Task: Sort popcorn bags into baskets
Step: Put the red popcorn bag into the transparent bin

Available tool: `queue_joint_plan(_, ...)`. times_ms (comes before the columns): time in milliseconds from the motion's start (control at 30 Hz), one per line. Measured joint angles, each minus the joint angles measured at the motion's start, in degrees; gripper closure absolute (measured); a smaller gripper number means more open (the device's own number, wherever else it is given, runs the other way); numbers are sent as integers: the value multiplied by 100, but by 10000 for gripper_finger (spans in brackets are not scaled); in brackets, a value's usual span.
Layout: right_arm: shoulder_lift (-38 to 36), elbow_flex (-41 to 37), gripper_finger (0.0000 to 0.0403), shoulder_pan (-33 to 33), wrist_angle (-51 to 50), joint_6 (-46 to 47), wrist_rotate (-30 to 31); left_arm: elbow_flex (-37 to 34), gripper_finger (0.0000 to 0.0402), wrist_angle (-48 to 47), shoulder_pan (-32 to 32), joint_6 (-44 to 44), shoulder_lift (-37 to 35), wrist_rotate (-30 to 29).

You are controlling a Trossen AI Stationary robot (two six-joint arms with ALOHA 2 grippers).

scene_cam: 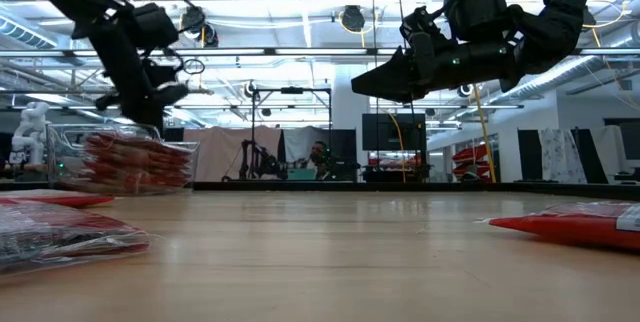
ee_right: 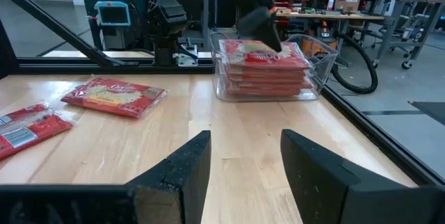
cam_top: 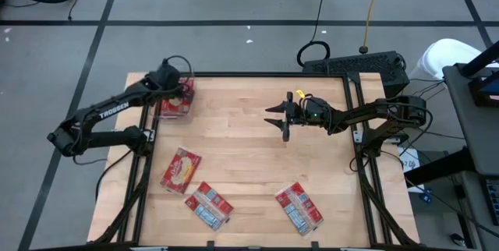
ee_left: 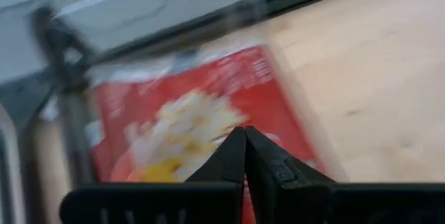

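Clear bin (cam_top: 176,99) sitting at far-left corner of surface (cam_top: 249,165), already carrying a stack of red popcorn bags (ee_right: 265,67) (five or so layers showing in right wrist view; exact count not readable). Left end effector (cam_top: 181,86) hovering directly over that stack, fingers (ee_left: 245,156) pressed together w/ nothing between them, topmost bag's popcorn picture lying just beneath the tips in left wrist view. Right end effector (cam_top: 281,118) hanging above mid-surface, well apart from every bag, fingers (ee_right: 182,165) standing moderately apart and carrying nothing.

Three loose bags remaining on near half of surface: one picture-side up (cam_top: 181,169) at near left, one label-side up (cam_top: 209,205) just beside it toward front edge, one label-side up (cam_top: 299,206) nearer right side. Only one bin in view (no second basket visible in any view).

Progress, judged from layout: majority of bags binned, approx. three left to go. Likely next: left arm lifting clear of bin, then either arm heading for a loose bag (flat packets lying flush on wood, so edge pickup probably fiddly).
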Motion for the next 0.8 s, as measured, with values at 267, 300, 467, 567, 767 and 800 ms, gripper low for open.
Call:
queue_joint_plan(267,0,0,236,2,0,-15,125,-416,394,5,-30,-467,-13,-595)
queue_joint_plan(300,0,0,236,2,0,-15,177,-430,392,-3,-43,-474,-13,-616)
queue_joint_plan(467,0,0,236,0,0,-15,290,-441,395,-71,-97,-471,-82,-807)
queue_joint_plan(567,0,-1,236,2,-2,-15,288,-456,396,-95,-93,-461,-245,-815)
queue_joint_plan(767,0,-1,236,2,-2,-13,286,-438,388,-145,-216,-450,-876,-795)
queue_joint_plan(800,0,0,236,2,-2,-13,286,-436,391,-144,-264,-435,-976,-796)
